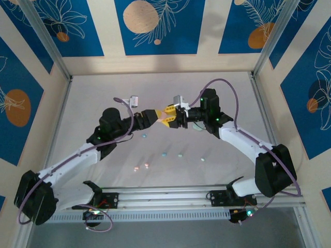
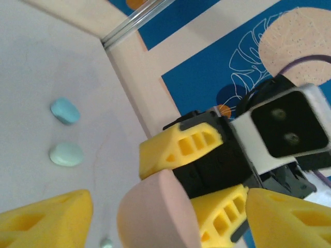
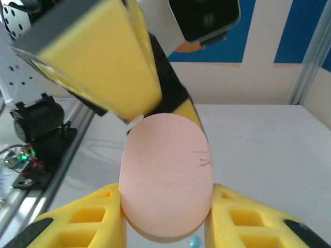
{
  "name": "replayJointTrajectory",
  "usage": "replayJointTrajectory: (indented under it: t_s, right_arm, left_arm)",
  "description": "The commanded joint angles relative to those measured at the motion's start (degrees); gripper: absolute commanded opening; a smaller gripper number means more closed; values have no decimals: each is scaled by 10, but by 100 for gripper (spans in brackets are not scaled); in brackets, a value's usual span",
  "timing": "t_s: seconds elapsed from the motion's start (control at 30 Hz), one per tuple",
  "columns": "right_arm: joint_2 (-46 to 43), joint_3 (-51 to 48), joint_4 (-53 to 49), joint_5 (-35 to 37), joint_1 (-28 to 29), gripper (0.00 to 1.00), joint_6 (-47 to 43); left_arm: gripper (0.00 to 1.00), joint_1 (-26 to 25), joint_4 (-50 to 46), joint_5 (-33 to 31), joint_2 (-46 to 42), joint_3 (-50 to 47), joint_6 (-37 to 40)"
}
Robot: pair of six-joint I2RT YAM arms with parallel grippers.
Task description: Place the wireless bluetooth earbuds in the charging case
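While my right pincer point(image 3: 164, 192) clamped the pink case point(image 3: 165, 170), my left pincer point(image 2: 168, 206) stood wide around it, earbuds point(image 1: 164, 154) scattered on the table point(image 1: 98, 90).

A pale grey table point(image 1: 103, 93) lies inside a three-sided booth. The back wall point(image 1: 207, 31) is cream, with blue panels point(image 1: 124, 31) that carry white leaf drawings and a peach disc point(image 1: 140, 16). The left wall point(image 1: 17, 107) and right wall point(image 1: 310, 77) have the same pattern, with orange discs. Metal posts point(image 1: 46, 39) stand in both back corners. A metal rail point(image 1: 170, 196) runs along the table's near edge. The light is soft and even.
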Motion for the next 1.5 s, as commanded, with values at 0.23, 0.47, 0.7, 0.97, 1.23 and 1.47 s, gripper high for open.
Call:
replayJointTrajectory:
  t_s: [0.23, 0.47, 0.7, 0.97, 1.23, 1.47]
  right_arm:
    - [-16, 40, -62, -84, -11, 32, 26]
    - [-16, 46, -61, -83, -5, 32, 31]
    - [-13, 50, -58, -82, 1, 33, 32]
    - [-13, 54, -62, -85, 7, 33, 26]
    - [-22, 48, -44, -84, 9, 33, 32]
    - [-24, 43, -26, -79, 11, 33, 42]
  left_arm:
    - [80, -2, -119, 50, -62, 30, 450]
    - [68, -2, -71, 59, -61, 8, 514]
    - [61, -3, -66, 83, -44, 14, 552]
    - [54, -3, -19, 81, -36, -2, 554]
    - [62, -3, -17, 74, -29, -4, 545]
    - [56, -3, -17, 82, -21, -1, 540]
